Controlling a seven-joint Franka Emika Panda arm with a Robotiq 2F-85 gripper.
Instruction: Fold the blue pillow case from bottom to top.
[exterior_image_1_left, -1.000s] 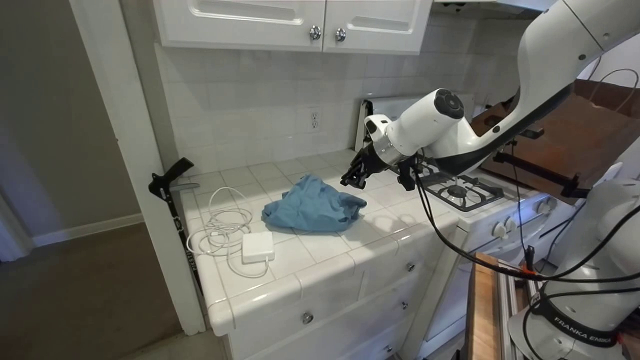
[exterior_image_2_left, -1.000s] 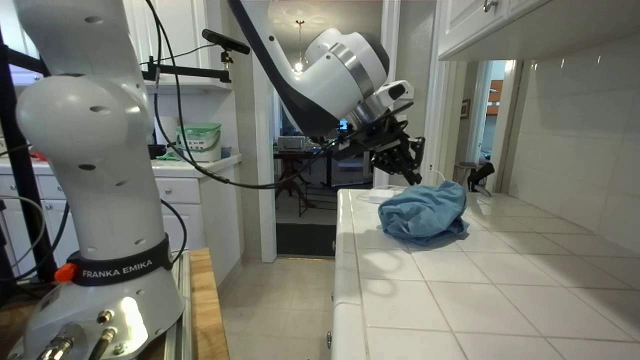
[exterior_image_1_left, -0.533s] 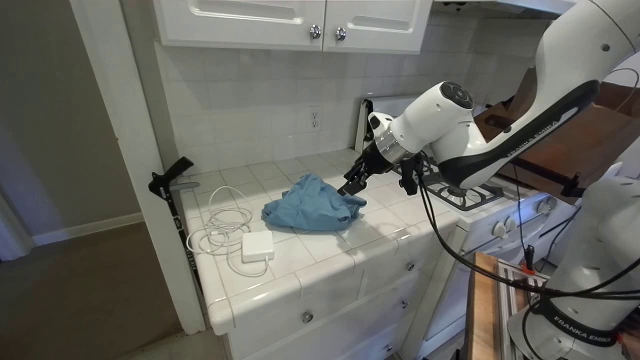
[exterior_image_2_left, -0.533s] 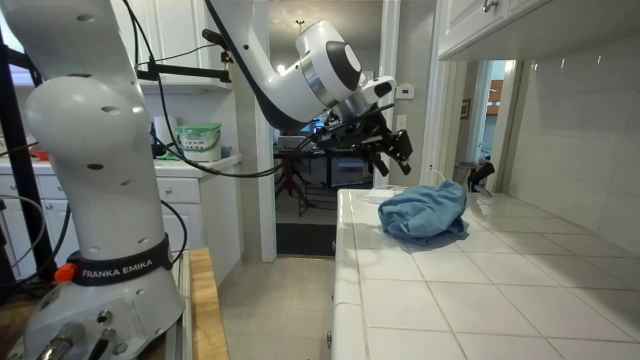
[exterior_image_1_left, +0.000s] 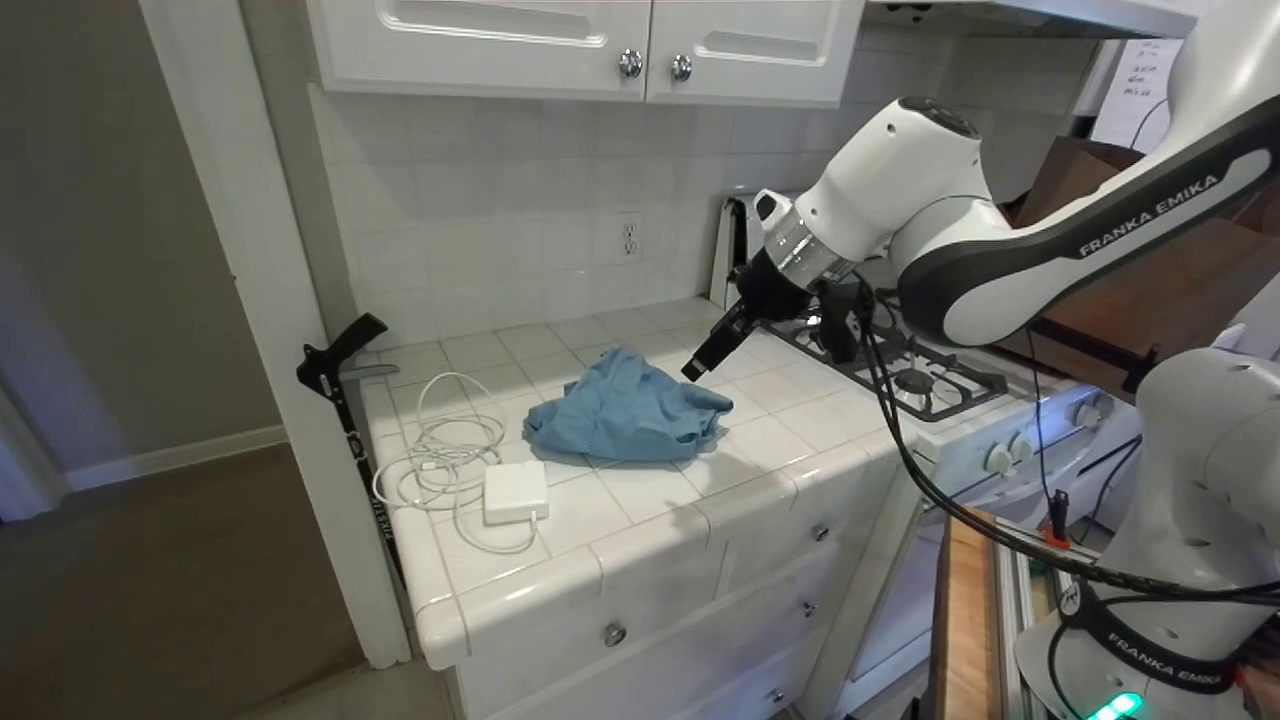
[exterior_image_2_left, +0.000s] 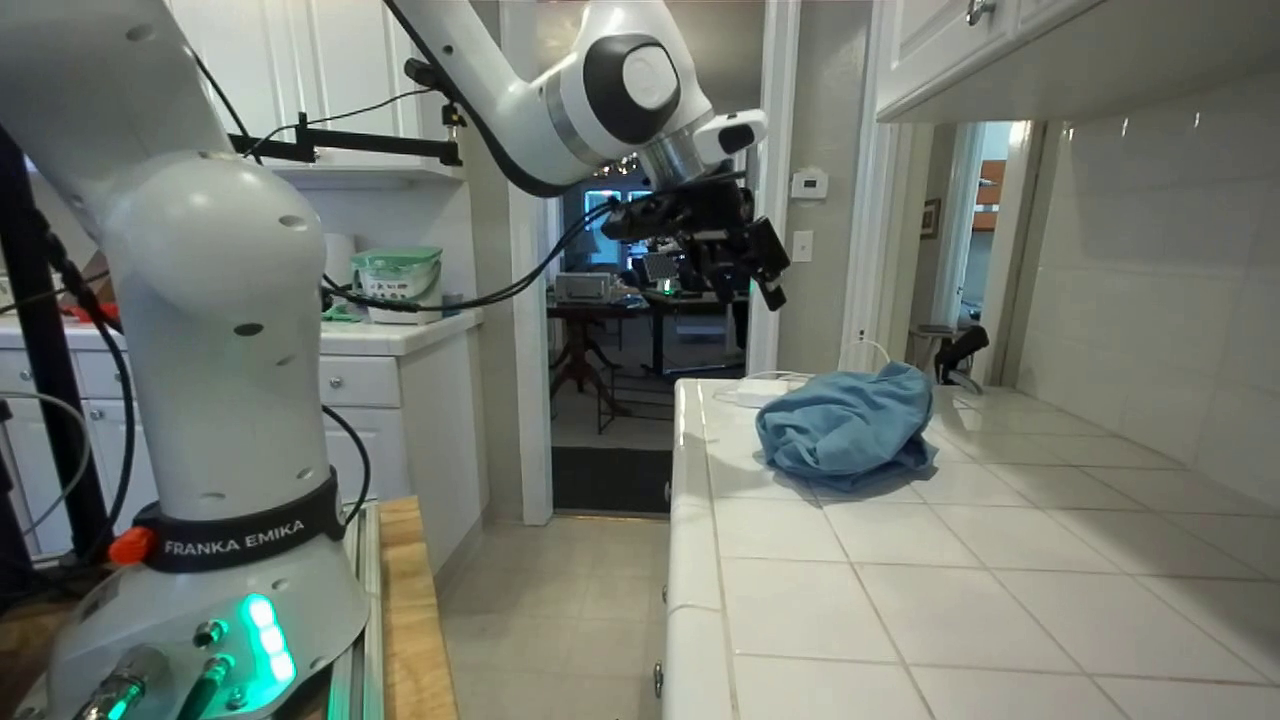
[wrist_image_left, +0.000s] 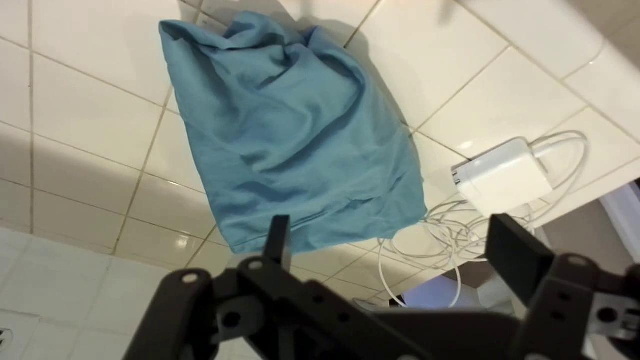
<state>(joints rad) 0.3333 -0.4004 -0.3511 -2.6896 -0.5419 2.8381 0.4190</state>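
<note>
The gripper (wrist_image_left: 397, 240) has its jaws spread wide, the two fingers (wrist_image_left: 278, 242) standing well apart. Below them and clear of both fingertips, the blue pillow case (wrist_image_left: 295, 130) lies rumpled on the tiled counter (wrist_image_left: 95, 105); in an exterior view a plain gap shows between the jaws and the pillow case (exterior_image_2_left: 845, 430). Seen from the wrist, it is somewhat longer than wide, and its long axis runs away from the jaws, leaning a little toward the side of the finger that shows in front of its edge. The broad end, with a fairly straight edge, faces the jaws; the bunched end, full of folds, points away from them, one corner poking out. In an exterior view the pillow case (exterior_image_1_left: 625, 415) stretches from near the cable (exterior_image_1_left: 432, 467) toward the tips of the jaws, which show just above it and slant down, away from the stove (exterior_image_1_left: 915, 385). Out past the other finger in the wrist view is the white charger (wrist_image_left: 502, 175), with the looped cable beside it, close to the pillow case's broad end.
</note>
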